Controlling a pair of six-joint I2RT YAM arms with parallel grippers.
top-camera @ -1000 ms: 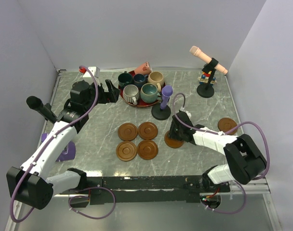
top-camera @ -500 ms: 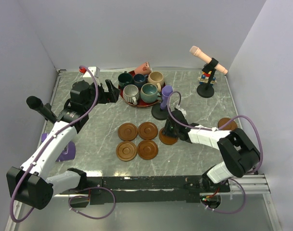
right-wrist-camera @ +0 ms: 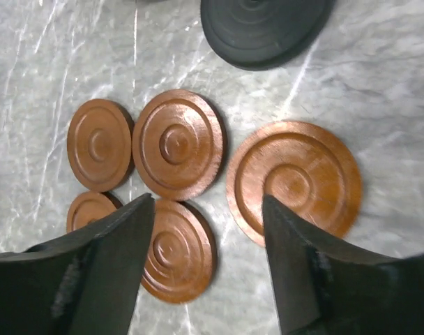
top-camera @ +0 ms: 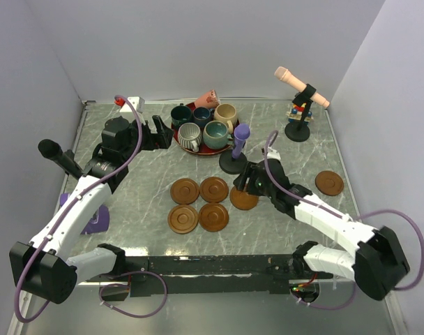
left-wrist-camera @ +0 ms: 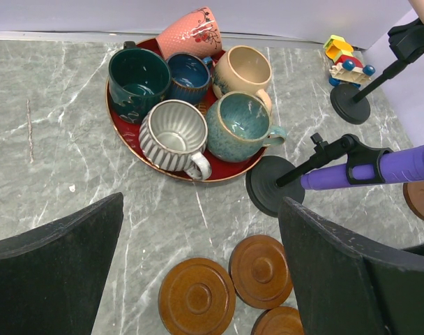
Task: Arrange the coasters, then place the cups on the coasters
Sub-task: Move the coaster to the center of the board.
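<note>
Several brown coasters (top-camera: 185,190) lie in a tight block at mid-table. One more coaster (top-camera: 244,199) (right-wrist-camera: 293,181) lies flat just right of the block. My right gripper (top-camera: 248,183) (right-wrist-camera: 206,202) hovers open over it, holding nothing. Another coaster (top-camera: 329,183) lies apart at the right. The cups stand crowded on a red plate (top-camera: 198,151) (left-wrist-camera: 229,172): grey ribbed (left-wrist-camera: 173,136), teal (left-wrist-camera: 240,125), beige (left-wrist-camera: 243,70), dark green (left-wrist-camera: 137,73), dark blue (left-wrist-camera: 189,70), and a pink one (left-wrist-camera: 191,31) tipped over at the back rim. My left gripper (top-camera: 160,132) (left-wrist-camera: 201,202) is open, left of the plate.
A purple microphone on a black round base (top-camera: 233,164) stands between the plate and the coasters. A peach microphone (top-camera: 303,87) on a stand and a small toy (top-camera: 298,112) are at back right. A black microphone (top-camera: 58,157) and a purple object (top-camera: 93,220) lie left.
My right gripper slid the coaster left toward the block, then opened and let it go. The right arm has risen. The left arm has not moved.
</note>
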